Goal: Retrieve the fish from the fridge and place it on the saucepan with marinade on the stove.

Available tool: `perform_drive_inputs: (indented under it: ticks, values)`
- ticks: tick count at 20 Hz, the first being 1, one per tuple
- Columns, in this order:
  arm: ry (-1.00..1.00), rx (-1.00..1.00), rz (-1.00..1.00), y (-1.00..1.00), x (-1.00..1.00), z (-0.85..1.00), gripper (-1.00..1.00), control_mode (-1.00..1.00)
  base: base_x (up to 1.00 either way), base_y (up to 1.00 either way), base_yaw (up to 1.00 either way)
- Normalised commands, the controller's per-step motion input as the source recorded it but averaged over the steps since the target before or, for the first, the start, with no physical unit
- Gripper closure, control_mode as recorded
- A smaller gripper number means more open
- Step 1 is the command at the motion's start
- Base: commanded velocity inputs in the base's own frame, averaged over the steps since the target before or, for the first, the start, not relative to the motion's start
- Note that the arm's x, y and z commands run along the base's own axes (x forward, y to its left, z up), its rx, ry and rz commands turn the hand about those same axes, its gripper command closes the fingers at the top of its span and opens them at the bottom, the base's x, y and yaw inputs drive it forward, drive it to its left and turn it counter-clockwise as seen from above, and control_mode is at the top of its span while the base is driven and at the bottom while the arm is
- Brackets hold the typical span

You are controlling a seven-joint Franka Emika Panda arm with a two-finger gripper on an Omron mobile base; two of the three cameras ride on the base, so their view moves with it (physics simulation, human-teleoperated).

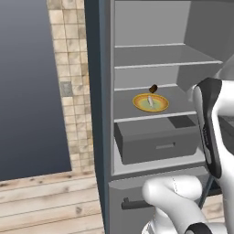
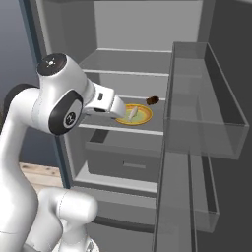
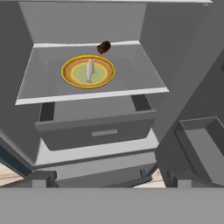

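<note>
Ahead, the small pale fish (image 3: 89, 69) lay on a round yellow plate (image 3: 70, 77) inside the open grey fridge (image 3: 87, 54); the claw (image 3: 109, 181), spread wide, faced it, ready for reaching.

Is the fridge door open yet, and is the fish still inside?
Open: the fridge shelves are exposed. The fish lies on a yellow plate on a shelf inside.

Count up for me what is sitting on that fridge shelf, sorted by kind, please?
Fish: 1, lying on the plate
Yellow plate: 1
Small dark brown item: 1, behind the plate; too small to identify
Total: 3
</note>
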Motion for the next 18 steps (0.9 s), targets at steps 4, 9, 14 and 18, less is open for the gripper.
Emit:
perform_drive_inputs:
  ticks: [4, 9, 14, 18]
  values:
    - [0.03, 0.00, 0.00, 0.57, 0.00, -0.40, -1.00, -1.00, 0.00, 0.00, 0.00]
    - [0.01, 0.00, 0.00, 0.61, 0.05, -0.55, -1.00, -1.00, 0.00, 0.00, 0.00]
    - [-0.03, 0.00, 0.02, 0.15, 0.33, -0.38, -1.00, -1.00, 0.00, 0.00, 0.00]
    - [-0.11, 0.00, 0.00, 0.00, 0.56, -0.16, -1.00, -1.00, 0.00, 0.00, 0.00]
